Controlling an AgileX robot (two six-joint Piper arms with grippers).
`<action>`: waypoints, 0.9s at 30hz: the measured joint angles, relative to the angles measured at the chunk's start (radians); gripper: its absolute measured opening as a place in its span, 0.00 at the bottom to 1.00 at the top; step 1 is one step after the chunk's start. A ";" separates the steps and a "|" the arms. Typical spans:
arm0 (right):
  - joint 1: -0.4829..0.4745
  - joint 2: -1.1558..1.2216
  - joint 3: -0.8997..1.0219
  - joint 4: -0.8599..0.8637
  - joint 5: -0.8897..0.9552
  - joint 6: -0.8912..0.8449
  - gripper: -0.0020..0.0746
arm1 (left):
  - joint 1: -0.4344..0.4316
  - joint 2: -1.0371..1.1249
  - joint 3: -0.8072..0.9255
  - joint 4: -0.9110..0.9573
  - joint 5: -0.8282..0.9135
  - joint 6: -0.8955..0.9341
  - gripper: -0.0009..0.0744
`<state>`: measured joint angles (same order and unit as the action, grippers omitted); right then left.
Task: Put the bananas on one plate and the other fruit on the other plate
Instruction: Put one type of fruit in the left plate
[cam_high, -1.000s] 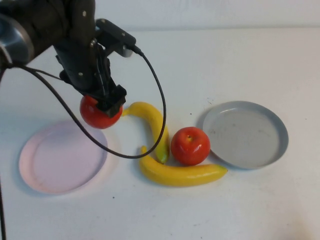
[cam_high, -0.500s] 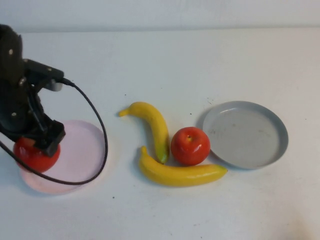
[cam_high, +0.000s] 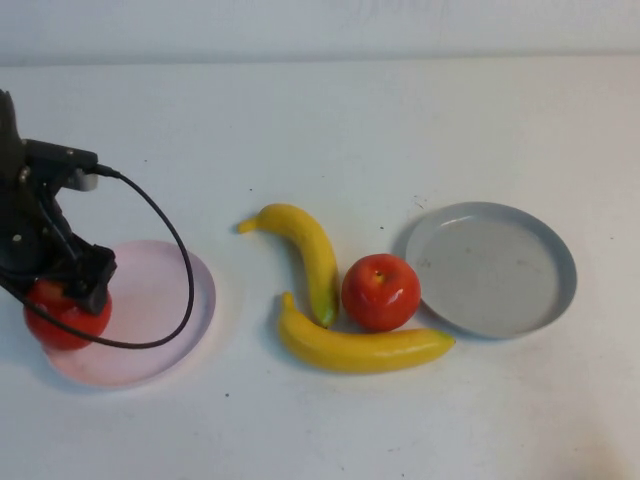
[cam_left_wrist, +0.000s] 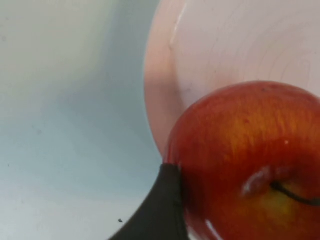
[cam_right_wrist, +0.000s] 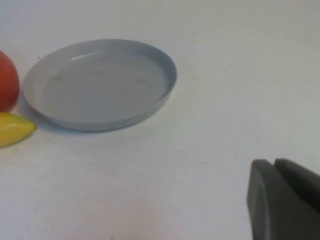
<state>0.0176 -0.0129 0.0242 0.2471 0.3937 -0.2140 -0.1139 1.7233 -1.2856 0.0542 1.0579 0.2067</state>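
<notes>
A: Entry, left side first. One apple (cam_high: 62, 318) sits at the left rim of the pink plate (cam_high: 150, 300), which lies near the desk's left edge. The left gripper (cam_high: 68, 290) is over it; the wrist view shows one dark finger (cam_left_wrist: 159, 210) touching the apple's side. Whether the jaws are clamped or already released, I cannot tell.

B: Rest of the fruit?

A: Second apple (cam_high: 380, 291) at desk centre, touching both bananas (cam_high: 330, 300) and just beside the grey plate (cam_high: 492, 268), which holds nothing. Right gripper (cam_right_wrist: 285, 200) hangs beyond the grey plate, toward the desk's right side, jaws closed and empty.

B: Risk from here?

A: The apple is round and sits at the rim, not the middle. If the finger drags on withdrawal, the apple could roll over the rim onto the desk. Later, lifting the centre apple may nudge both bananas.

B: Change against the earlier frame?

A: A second ago the left gripper carried this apple high, near the upper banana. Now it is down at the plate. Centre fruit and grey plate unchanged.
</notes>
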 joint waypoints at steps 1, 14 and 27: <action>0.000 0.000 0.000 0.000 0.000 0.000 0.00 | 0.000 0.000 0.001 -0.002 -0.005 -0.002 0.90; 0.000 0.000 0.000 0.000 0.000 0.000 0.00 | -0.026 -0.003 -0.179 -0.178 0.092 -0.046 0.90; 0.000 0.000 0.000 0.000 0.000 0.000 0.00 | -0.462 0.036 -0.239 -0.253 -0.008 0.211 0.90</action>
<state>0.0176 -0.0129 0.0242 0.2471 0.3937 -0.2140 -0.5759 1.7591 -1.5251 -0.1984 1.0504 0.4181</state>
